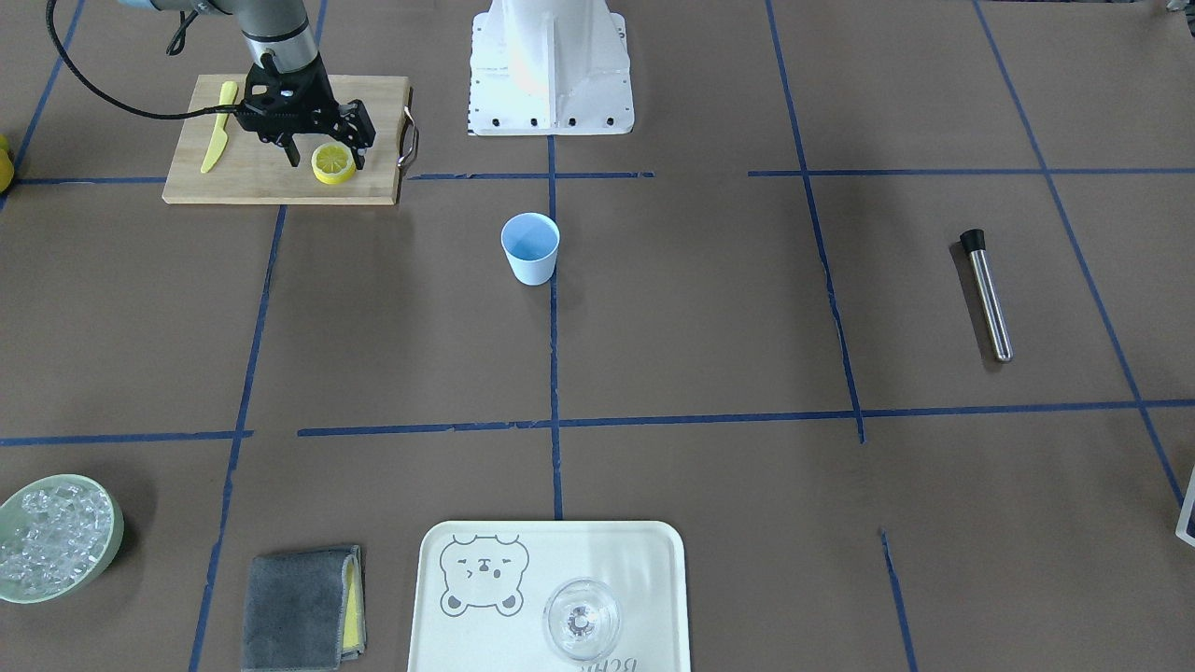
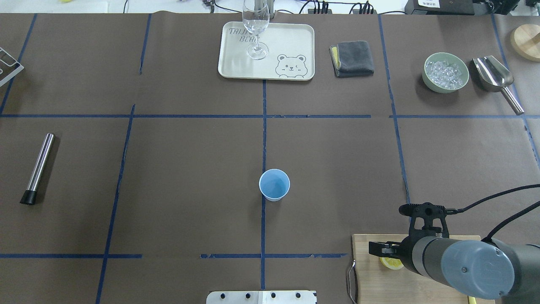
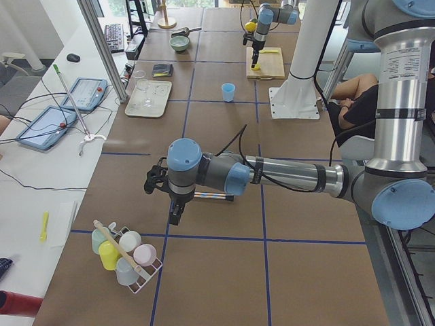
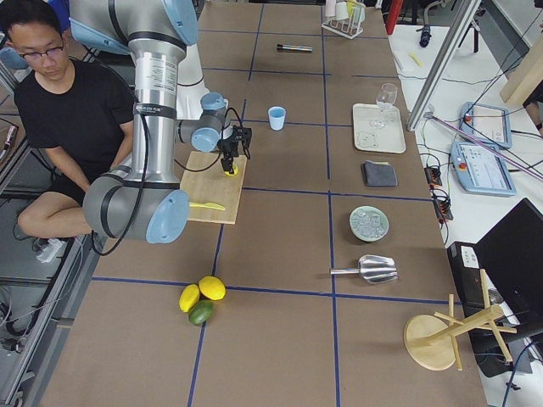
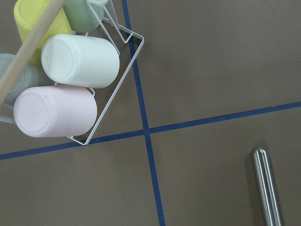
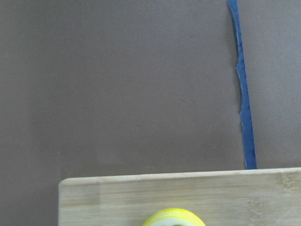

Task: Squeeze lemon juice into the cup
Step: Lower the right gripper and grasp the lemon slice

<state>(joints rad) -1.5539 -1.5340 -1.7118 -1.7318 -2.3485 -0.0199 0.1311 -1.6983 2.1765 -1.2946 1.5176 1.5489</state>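
**As the right gripper brackets a lemon slice, the cup waits empty at mid-table**

Reading the front-facing view from its left edge, the wooden cutting board (image 1: 271, 187) comes first, with a yellow plastic knife (image 1: 217, 140) lying along its left side. Next is the right gripper (image 1: 328, 154), pointing down over the board with its jaws parted wider than the fruit. The lemon (image 1: 333, 165) sits between them on the wood, cut face tipped toward this camera. Whether either finger touches the rind cannot be made out, and nothing looks lifted yet.

Further right and well apart from the board, the light-blue cup (image 1: 530, 247) stands upright on a blue tape line, mouth open and apparently empty. Beyond it, a steel muddler (image 1: 987, 297) with a black end lies flat on the brown table cover.

Past that edge, the left gripper (image 3: 158, 182) shows only in the side view, hanging near a rack of cups. Its jaws are wide open.

The slice is probably light, soft and wet, with the rind as its one firm part. Gripping across opposite rind edges looks best, because the slick pulp would likely tear or slide. The grip should be only firm enough to carry it, since a hard pinch over the board would likely waste juice meant for the cup.
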